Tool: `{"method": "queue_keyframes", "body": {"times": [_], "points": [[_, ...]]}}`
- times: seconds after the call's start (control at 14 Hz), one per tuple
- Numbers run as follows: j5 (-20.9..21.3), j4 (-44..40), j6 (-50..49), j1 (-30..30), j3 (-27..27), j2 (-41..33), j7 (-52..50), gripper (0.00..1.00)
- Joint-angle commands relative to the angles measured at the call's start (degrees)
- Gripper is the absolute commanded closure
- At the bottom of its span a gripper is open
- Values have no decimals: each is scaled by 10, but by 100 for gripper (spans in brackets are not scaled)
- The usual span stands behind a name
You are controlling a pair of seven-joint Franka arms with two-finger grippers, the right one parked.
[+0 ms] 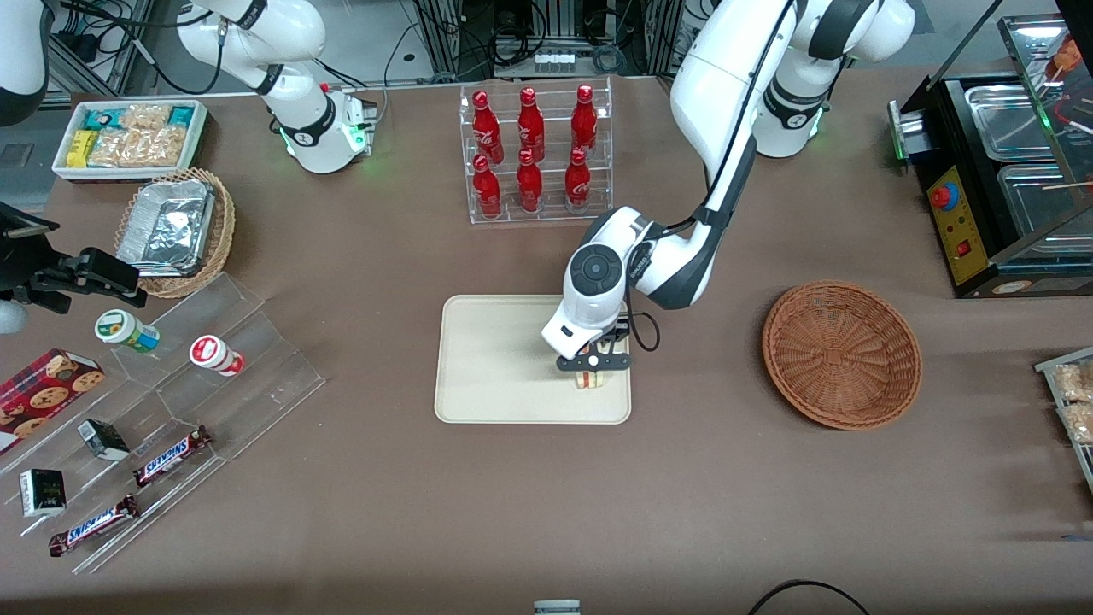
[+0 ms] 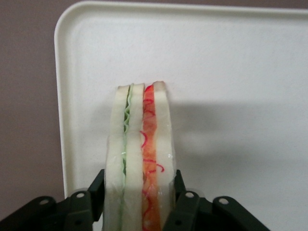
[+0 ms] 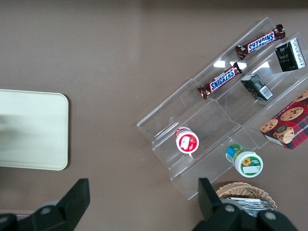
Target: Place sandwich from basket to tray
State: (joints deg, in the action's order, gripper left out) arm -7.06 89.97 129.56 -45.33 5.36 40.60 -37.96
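The sandwich (image 2: 142, 139), a pale bread wedge with green and red-orange filling, stands on edge between the black fingers (image 2: 182, 195) of my left gripper (image 2: 138, 192), which is shut on its two bread faces. In the front view the gripper (image 1: 593, 366) hangs low over the cream tray (image 1: 487, 359), about midway along the tray's edge on the basket's side, with the sandwich (image 1: 589, 381) at or just above the tray's surface. The reddish-brown wicker basket (image 1: 841, 354) sits beside the tray toward the working arm's end, with nothing in it.
A clear rack of red bottles (image 1: 534, 154) stands farther from the front camera than the tray. Toward the parked arm's end lie a clear stepped stand with Snickers bars (image 1: 171, 453), a tan basket with a foil container (image 1: 175, 226) and a white snack bin (image 1: 128, 137). A black machine (image 1: 990, 179) stands toward the working arm's end.
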Motion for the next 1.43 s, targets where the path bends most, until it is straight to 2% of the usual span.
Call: {"method": "queue_keyframes", "body": {"times": [0.0,0.36,0.64,0.79,1.21,1.36], "points": [[-9,-14,-29,5,4,-31,-3,0],[-8,-9,-166,63,14,-141,8,0],[2,19,-178,99,30,-201,12,0],[13,57,-186,142,30,-247,96,0],[65,125,-231,216,32,-343,133,0],[68,126,-264,254,32,-367,195,0]]}}
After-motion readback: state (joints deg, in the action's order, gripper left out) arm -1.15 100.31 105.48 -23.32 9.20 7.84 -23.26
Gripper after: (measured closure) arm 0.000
